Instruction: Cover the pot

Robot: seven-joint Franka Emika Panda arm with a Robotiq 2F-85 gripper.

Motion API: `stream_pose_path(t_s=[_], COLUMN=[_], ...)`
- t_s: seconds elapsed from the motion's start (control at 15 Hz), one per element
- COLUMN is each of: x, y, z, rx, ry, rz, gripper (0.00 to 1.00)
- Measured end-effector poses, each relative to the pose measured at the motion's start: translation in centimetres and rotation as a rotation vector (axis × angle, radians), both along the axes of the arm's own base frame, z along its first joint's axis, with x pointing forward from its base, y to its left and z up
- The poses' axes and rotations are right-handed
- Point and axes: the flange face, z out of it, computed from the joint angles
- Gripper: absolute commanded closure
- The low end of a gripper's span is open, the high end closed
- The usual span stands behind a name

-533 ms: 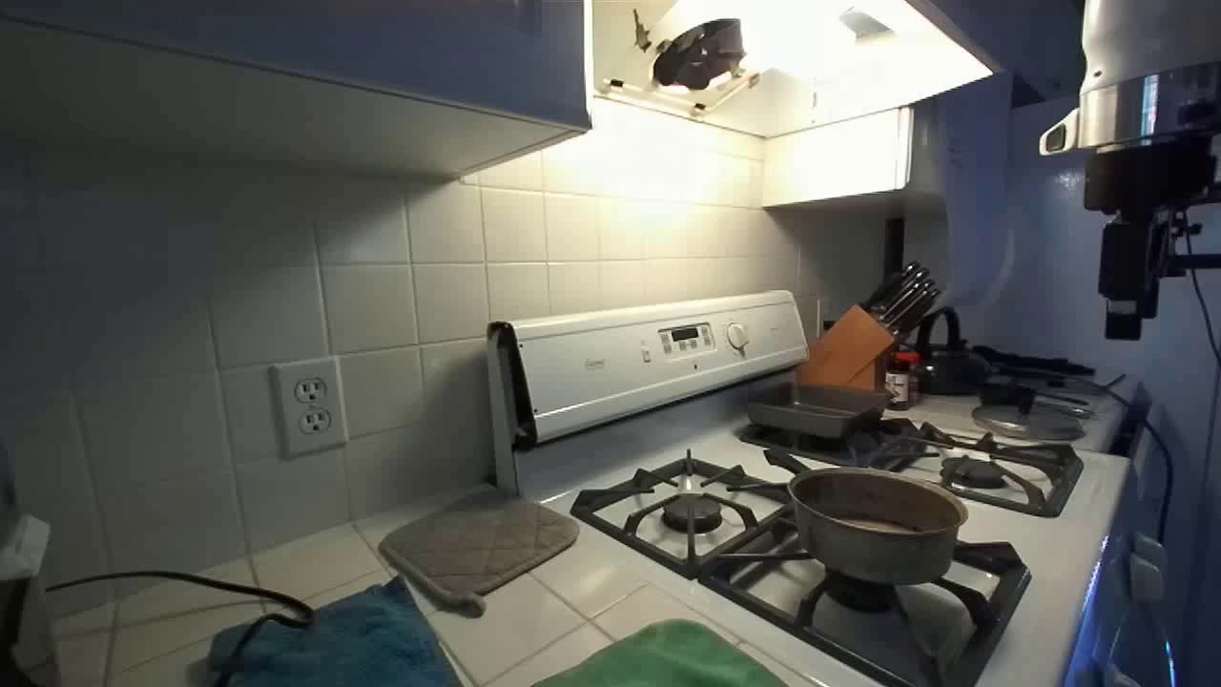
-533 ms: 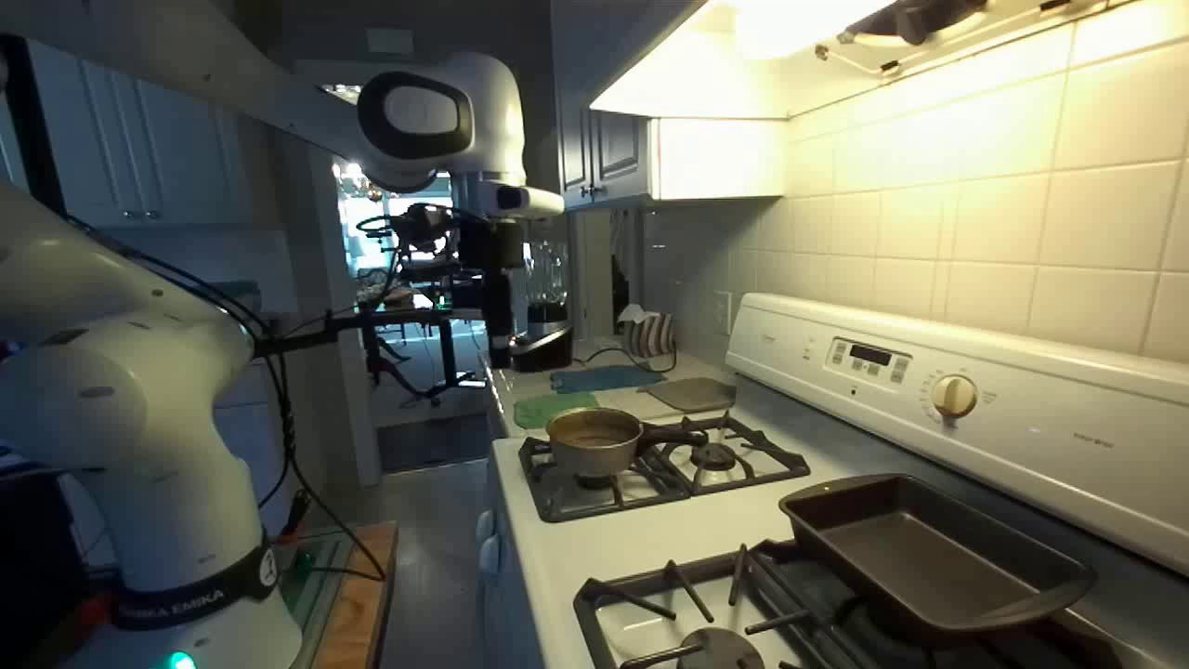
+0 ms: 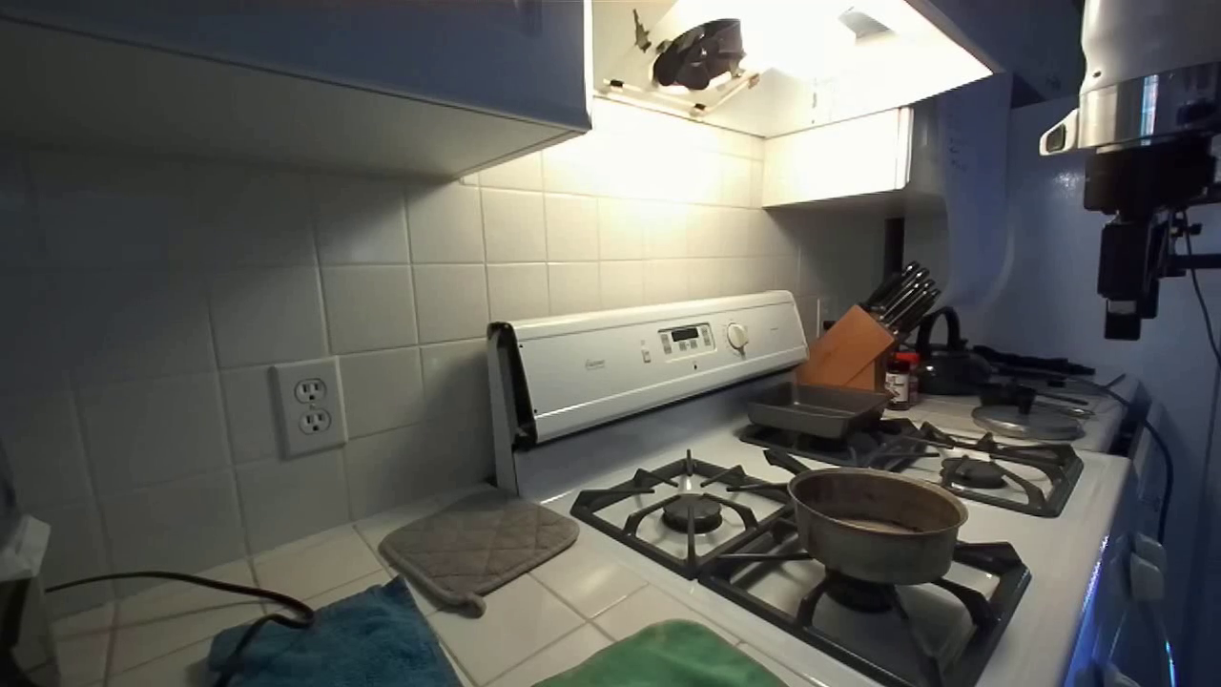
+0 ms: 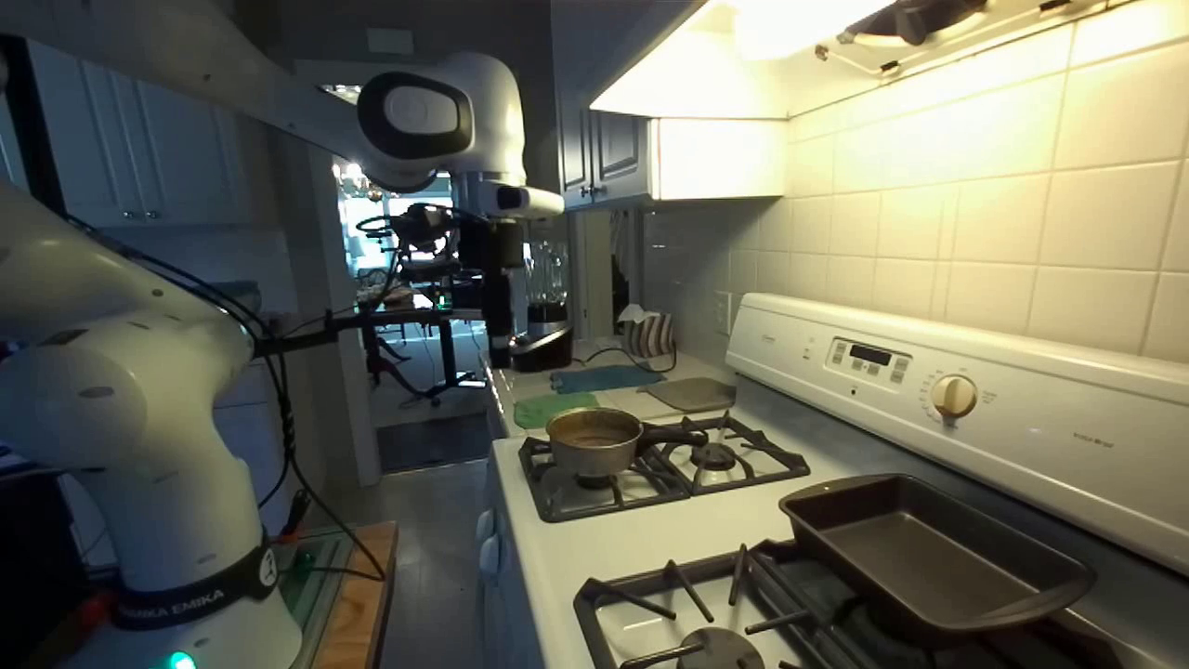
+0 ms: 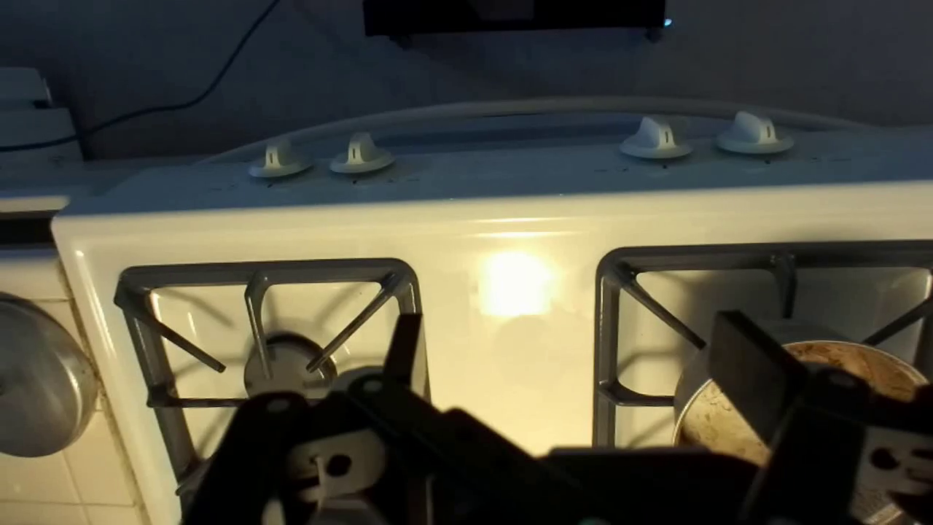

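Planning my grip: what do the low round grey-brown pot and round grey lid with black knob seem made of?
The pot looks like worn, dull metal: stained inside, thin rim. The lid has a smooth sheen, perhaps glass or polished metal; its knob is dark, probably plastic.

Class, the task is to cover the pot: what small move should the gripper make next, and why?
Probably move the open gripper a little toward the lid on the counter beside the stove, because the pot stands uncovered, the lid lies apart from it, and the gripper holds nothing.
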Motion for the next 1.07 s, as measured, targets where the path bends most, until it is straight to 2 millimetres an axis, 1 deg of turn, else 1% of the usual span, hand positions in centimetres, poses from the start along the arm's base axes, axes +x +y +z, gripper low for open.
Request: stream_pose_path(t_s=[0.07,0.2,0.4,0.6,0.87,1.07], x=[0.1,0.7,1.6,2.0,1.9,1.5], y=[-0.4,-2.1,-6.3,-10.7,-15.3,-18.5], z=[0.0,0.3,0.7,0.5,-0.3,-0.9], rx=[-0.001,-0.001,0.027,0.059,0.089,0.068], ry=[-0.006,-0.031,-0.087,-0.164,-0.264,-0.303], rz=[-0.025,-0.095,-0.218,-0.313,-0.398,-0.442], gripper=[0.00,0.00,0.00,0.00,0.00,0.00])
